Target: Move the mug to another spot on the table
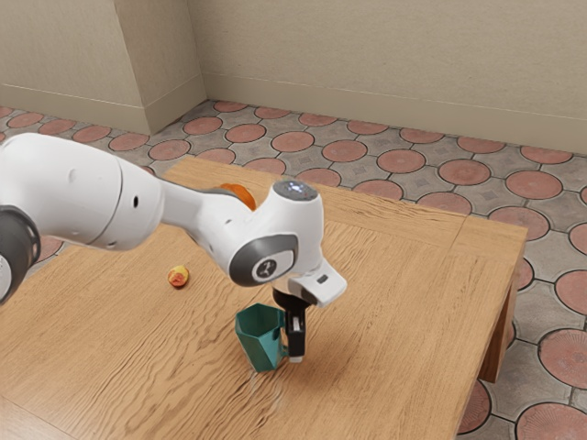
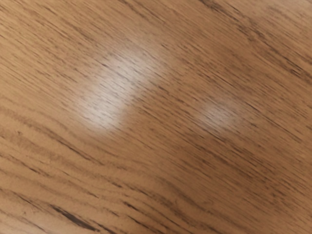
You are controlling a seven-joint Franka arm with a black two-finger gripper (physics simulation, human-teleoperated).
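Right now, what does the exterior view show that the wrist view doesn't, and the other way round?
Exterior view: the arm, its gripper at the teal mug, a small orange toy, tiled floor. Wrist view: close-up wood grain with two pale glare patches. Both: the wooden table.

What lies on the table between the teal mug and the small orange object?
Nothing. In the exterior view, the stretch from the mug to the small orange object is bare table wood.
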